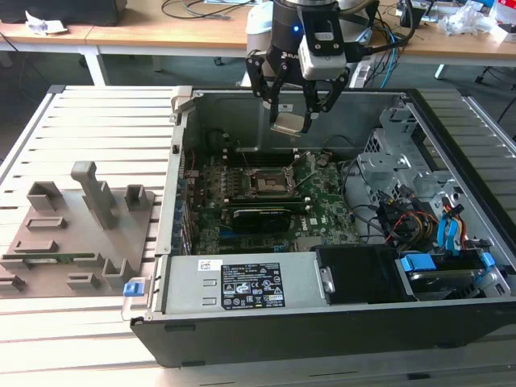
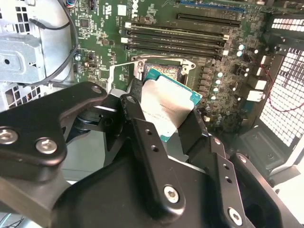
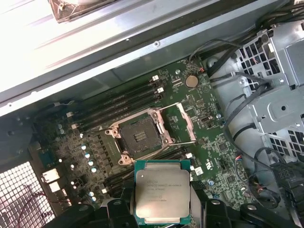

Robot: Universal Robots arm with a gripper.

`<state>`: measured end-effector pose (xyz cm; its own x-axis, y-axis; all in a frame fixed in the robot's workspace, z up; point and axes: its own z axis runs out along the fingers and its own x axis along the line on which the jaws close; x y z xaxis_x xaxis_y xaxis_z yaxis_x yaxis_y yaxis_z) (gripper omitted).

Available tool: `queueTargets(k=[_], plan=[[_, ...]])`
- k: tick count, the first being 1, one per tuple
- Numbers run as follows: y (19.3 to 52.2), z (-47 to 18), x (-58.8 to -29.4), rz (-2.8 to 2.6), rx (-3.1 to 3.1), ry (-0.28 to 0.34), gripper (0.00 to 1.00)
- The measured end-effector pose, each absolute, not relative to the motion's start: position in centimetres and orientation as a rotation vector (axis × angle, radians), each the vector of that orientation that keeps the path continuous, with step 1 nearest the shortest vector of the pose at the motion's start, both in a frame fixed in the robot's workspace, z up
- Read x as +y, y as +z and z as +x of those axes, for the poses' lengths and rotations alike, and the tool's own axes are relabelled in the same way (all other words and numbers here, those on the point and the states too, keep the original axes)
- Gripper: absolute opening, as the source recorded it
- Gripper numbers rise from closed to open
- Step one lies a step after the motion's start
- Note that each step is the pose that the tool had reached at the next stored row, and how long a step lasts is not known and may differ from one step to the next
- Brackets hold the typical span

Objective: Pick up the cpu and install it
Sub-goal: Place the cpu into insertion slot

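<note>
Silvery-lidded cpu (image 3: 162, 192), green rim, sits in the gripper (image 1: 292, 118). The jaws pinch it by two opposite edges, lid facing up, with black fingers (image 2: 142, 137) on either side of it in both wrist views. Pick-up looks done. Step in hand is the carry to the socket (image 3: 137, 137); nothing is seated yet.

Position: in the exterior view the chip hangs in the upper middle of the frame, inside the open case (image 1: 173, 201) near its far wall, well above the motherboard (image 1: 242, 211). The socket lies lower, nearer the frame's centre, so the chip is apart from it and not over it. The socket looks empty, with its load plate (image 3: 184, 124) swung open beside it.

Next move, my read: it needs the chip centred over the socket, edges squared to the frame and kept level. Then a straight, gentle lowering with no sliding across the contacts. Socket edges look skewed against the chip edges in the first wrist view. That could be camera angle, can't tell. The corner mark on the chip is too small to read.

Arm pose: the wrist enters from the top of the exterior frame, tool pointing straight down, fingers hanging near vertical. A grey fixture plate (image 1: 81, 226) with upright blocks lies at the exterior view's left, outside the case and well apart from the gripper.
</note>
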<state>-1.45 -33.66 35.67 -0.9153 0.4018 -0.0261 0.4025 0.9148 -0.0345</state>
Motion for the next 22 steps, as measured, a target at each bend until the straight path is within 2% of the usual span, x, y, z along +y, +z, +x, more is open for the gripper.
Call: queueTargets(k=[22], plan=[[35.65, -1.45, -33.66, 0.879, 2.998, -0.074, 0.55]])
